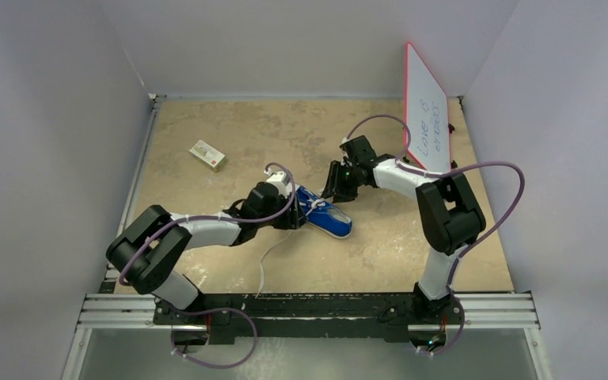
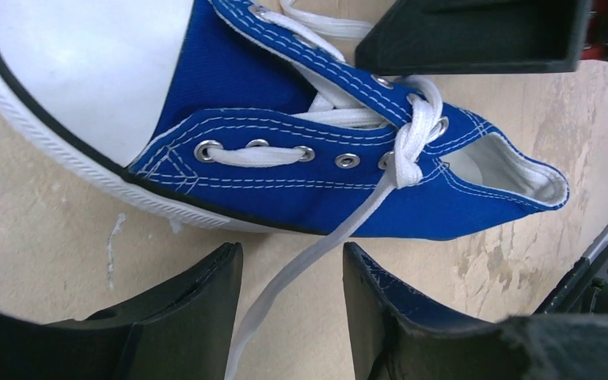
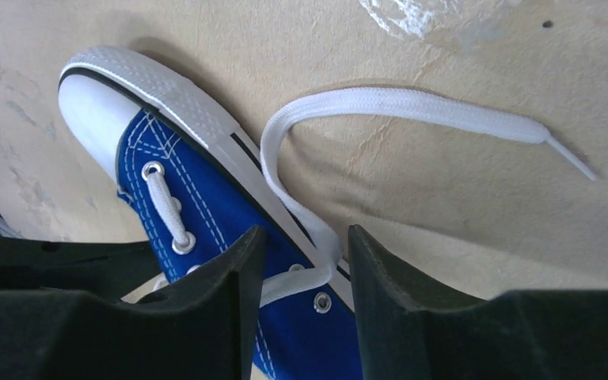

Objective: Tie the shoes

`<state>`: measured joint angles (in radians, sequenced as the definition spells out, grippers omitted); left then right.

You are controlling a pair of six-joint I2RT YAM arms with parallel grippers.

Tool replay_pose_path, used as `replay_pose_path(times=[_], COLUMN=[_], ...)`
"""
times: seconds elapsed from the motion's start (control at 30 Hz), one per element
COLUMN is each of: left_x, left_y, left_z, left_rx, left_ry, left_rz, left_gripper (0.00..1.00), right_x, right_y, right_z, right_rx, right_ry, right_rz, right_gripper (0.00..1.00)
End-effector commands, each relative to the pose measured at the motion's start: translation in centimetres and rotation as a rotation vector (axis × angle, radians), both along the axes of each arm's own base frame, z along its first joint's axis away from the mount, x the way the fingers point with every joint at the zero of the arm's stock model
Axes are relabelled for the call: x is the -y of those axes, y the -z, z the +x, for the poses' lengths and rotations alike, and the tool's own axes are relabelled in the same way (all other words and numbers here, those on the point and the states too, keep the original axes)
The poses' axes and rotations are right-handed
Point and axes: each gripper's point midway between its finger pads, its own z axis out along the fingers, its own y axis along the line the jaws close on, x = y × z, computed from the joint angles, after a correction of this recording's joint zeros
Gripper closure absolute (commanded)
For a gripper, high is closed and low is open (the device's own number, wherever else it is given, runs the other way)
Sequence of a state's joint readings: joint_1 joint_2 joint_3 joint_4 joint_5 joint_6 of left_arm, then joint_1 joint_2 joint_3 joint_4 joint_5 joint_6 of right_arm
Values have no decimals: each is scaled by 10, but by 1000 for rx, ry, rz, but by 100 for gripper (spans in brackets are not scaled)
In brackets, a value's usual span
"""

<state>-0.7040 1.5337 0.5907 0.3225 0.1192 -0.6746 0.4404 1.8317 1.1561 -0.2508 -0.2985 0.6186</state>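
Grey walls [image 1: 47, 119] boxed in a mottled beige tabletop [image 1: 412, 253]. A red-edged whiteboard [image 1: 426, 111] with handwriting stood propped at the far right, and a small white-and-red box [image 1: 207, 155] lay well apart at the far left. Near the table's middle, between the two arms, sat the blue canvas sneaker [image 1: 334, 222]. Its long axis ran on a diagonal. The white toe cap [image 2: 79, 71] pointed to the far left, tucked under the left wrist in the overhead view. The white-lined heel opening [image 2: 514, 170] faced the near right.

The left gripper [image 2: 291, 253] hovered just beside the sneaker's near flank, its claw spread. A white lace [image 2: 340, 237] came off a crossing at the upper eyelets and dropped over the sole edge. It ran through the gap between the fingers without being pinched, then trailed across the table toward the near edge.

The right gripper [image 3: 307, 237] hung over the opposite flank, above the middle eyelets, its claw likewise spread. A second lace [image 3: 412, 103] passed across that gap and followed the white sole toward the toe. It then looped back and lay flat on the tabletop, its aglet pointing away from the sneaker. Whether either finger touched it could not be told.
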Motion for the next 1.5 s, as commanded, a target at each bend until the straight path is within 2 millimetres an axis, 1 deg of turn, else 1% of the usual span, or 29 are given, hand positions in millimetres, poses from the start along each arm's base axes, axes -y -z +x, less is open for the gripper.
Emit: replay_pose_path(times=[0.0, 0.07, 0.1, 0.13, 0.17, 0.2, 0.23, 0.3, 0.33, 0.43, 0.57, 0.63, 0.67, 0.73, 0.8, 0.87, 0.9, 0.93, 1.0, 1.07, 1.17, 1.27, 1.33, 1.43, 1.47], left_x=[17, 10, 6, 2, -3, -8, -12, -21, -27, -37, -48, -54, -59, -70, -82, -91, -94, -96, -96, -100, -117, -136, -145, -150, -149], left_y=[-17, -6, -1, 5, 11, 18, 23, 37, 43, 54, 56, 56, 55, 56, 57, 57, 55, 52, 44, 41, 45, 49, 48, 44, 42], left_z=[5, 1, -2, -3, -4, -4, -4, -3, -1, 1, 9, 19, 26, 41, 55, 63, 63, 61, 52, 38, 9, -7, -13, -12, -10], left_rx=[60, 42, 31, 24, 15, 2, -9, -43, -59, -89, -92, -97, -100, -104, -124, -161, -173, -178, -191, -216, -269, -281, -277, -246, -237], left_ry=[30, 22, 20, 10, -8, -27, -48, -101, -136, -200, -273, -294, -306, -335, -358, -358, -363, -365, -354, -364, -390, -434, -464, -472, -467], left_rz=[-75, -30, -13, 5, 25, 46, 67, 110, 137, 183, 224, 218, 218, 226, 217, 216, 227, 228, 206, 192, 234, 279, 301, 307, 302], left_gripper=[52, 56, 58, 62, 64, 70, 77, 97, 100, 100, 100, 100, 100, 100, 100, 100, 100, 100, 100, 100, 100, 100, 100, 100, 100], right_x=[-4, -2, -1, 2, 5, 7, 10, 17, 22, 40, 64, 57, 49, 29, 14, 11, 12, 14, 30, 41, 54, 66, 76, 82, 81], right_y=[12, 15, 14, 11, 6, -2, -8, -18, -21, -19, 2, 15, 16, 12, 5, 3, 3, 2, -1, -6, -12, -12, -8, -5, -6], right_z=[-2, -1, -1, 3, 7, 12, 17, 23, 25, 24, 11, -8, -15, -26, -31, -35, -40, -44, -36, -25, -10, -5, -6, -9, -9], right_rx=[-18, -20, -19, -3, 26, 63, 91, 141, 159, 176, 145, 129, 126, 124, 119, 95, 71, 43, 51, 79, 99, 101, 105, 121, 133], right_ry=[12, 22, 27, 38, 42, 48, 52, 46, 45, 53, 54, 18, 1, -41, -86, -102, -109, -92, -29, 24, 90, 152, 195, 193, 177], right_rz=[14, 1, -6, -22, -37, -46, -58, -91, -115, -207, -342, -342, -299, -191, -138, -150, -153, -157, -221, -237, -219, -239, -275, -300, -293], right_gripper=[59, 69, 74, 81, 90, 98, 100, 100, 100, 100, 100, 100, 100, 100, 100, 100, 100, 100, 100, 100, 100, 100, 100, 100, 100])
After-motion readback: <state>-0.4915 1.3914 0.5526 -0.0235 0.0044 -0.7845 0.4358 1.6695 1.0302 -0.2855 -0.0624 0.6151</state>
